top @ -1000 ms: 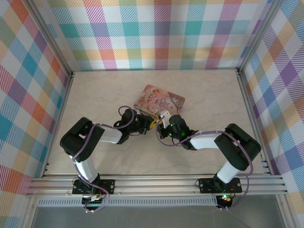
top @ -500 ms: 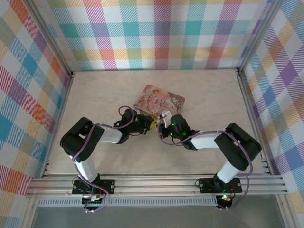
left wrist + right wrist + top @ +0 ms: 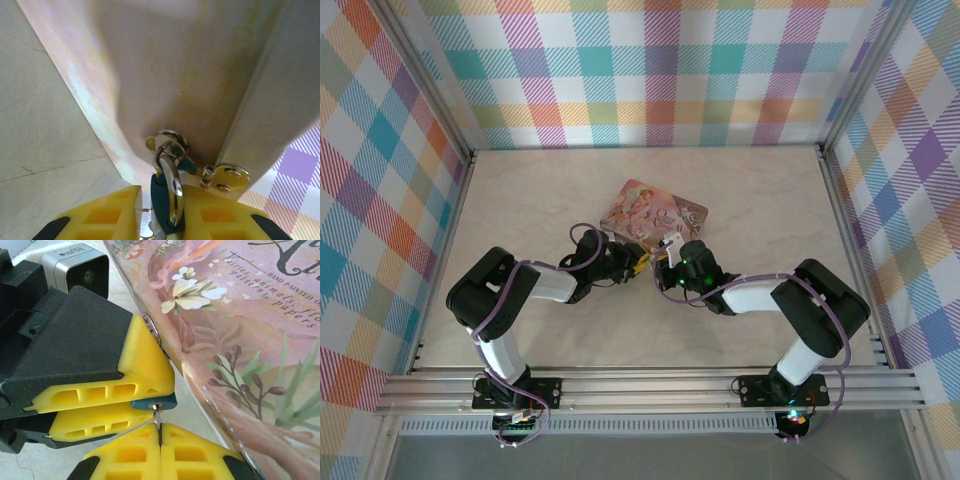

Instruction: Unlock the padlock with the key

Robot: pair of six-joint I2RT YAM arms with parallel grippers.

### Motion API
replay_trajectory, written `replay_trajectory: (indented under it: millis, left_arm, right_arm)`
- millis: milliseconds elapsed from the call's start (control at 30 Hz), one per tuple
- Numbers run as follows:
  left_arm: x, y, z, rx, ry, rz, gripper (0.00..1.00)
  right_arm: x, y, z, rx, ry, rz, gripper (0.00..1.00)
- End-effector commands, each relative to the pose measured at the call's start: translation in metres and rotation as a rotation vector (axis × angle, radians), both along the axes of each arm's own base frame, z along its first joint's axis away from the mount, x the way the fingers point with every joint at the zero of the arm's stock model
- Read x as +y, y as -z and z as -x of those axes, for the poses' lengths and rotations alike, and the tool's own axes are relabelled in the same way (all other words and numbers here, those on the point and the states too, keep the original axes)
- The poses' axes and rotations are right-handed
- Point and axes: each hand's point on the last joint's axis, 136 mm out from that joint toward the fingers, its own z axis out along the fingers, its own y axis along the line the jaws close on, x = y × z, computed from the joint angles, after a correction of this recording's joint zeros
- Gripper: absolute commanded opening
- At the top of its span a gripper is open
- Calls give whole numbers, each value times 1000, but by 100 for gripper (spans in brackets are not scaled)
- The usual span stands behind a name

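The padlock is tiny and teal, and its silver shackle is hooked through the ring on the pink tin. My left gripper straddles the lock body. Its right finger touches the body and a narrow gap shows on the left, so the jaws stand slightly open. In the right wrist view the padlock shows its keyhole. The key has its tip in that keyhole, and my right gripper is shut on the key. Both grippers meet at the tin's near edge.
The pink illustrated tin lies mid-table, just beyond both grippers, with a gold hasp plate on its side. The marble-look tabletop is ringed by plaid walls and aluminium rails.
The left gripper's jaws have loosened a little around the padlock. In the top view the right wrist has edged slightly toward the left gripper. The tin has moved very slightly to the left.
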Motion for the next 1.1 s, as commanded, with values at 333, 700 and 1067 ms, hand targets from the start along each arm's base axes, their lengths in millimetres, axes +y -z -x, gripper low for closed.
replay_trajectory:
  millis: [333,700,1067]
  left_arm:
    - [12,-4,7,2,18,-68,40]
    - [45,-28,8,-57,-4,-161,57]
    - [106,-63,1,-133,-38,-346,73]
  right_arm:
    - [-7,1,-5,16,46,-26,0]
    - [-8,1,-3,25,47,-43,0]
    - [-11,-5,-1,58,66,-128,0]
